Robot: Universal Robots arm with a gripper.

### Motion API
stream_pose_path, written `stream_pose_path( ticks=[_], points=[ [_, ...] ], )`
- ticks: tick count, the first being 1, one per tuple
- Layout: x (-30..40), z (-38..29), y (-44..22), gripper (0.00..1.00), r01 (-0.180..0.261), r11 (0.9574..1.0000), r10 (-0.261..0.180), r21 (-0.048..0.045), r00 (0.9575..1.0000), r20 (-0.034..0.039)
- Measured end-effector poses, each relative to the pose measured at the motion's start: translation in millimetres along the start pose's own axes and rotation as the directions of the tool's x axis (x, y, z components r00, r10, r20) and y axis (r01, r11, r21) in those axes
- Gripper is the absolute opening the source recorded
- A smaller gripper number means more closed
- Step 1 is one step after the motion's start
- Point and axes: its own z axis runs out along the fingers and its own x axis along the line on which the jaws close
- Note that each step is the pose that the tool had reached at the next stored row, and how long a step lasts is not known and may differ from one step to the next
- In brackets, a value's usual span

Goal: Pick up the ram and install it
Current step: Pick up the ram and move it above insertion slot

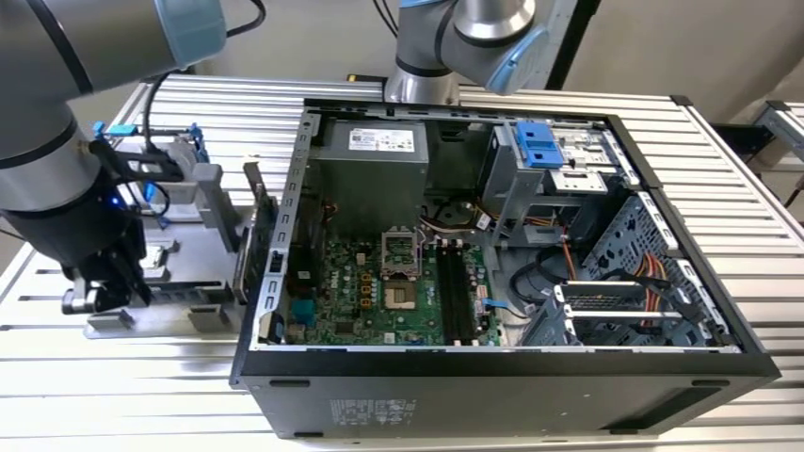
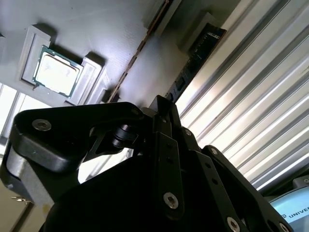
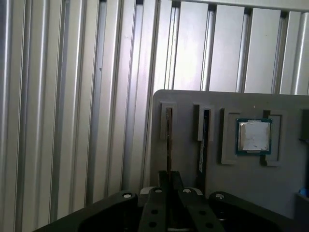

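Hovering low over the tray (image 1: 201, 318) beside the case (image 1: 503, 365), the gripper (image 1: 111, 299) was at the pick-up stage of the task.

Position of the ram: the ram (image 3: 168, 137) stood on edge in a tray slot. In both wrist views it lay directly ahead of the jaws and in line with them, and its thin edge ran up to the jaw tips.

Jaw state: it could not be told whether the jaws were clamped on the ram or merely lined up with it.

Adjacent parts: a second stick (image 3: 204, 145) stood in the next slot, just to one side of the jaw line. The CPU (image 3: 254, 136) lay flat in its recess further out on that same side. Neither was touched by the jaws.

Work done: the approach to the ram appeared complete, since the jaws were aligned with its length.

Work left:
- Lift: judged not yet done, as the ram sat in its slot.
- Install: not done. The memory slots (image 1: 458, 292) on the board inside the case appeared unoccupied and lay well apart from the jaws.
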Motion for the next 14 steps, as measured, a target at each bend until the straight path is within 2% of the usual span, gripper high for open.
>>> stream_pose_path(
  ticks=[14],
  points=[
    [0.1,-11.4,0.1,0.0,0.0,1.0,0.0,0.0,1.0,0.0]
  ],
)
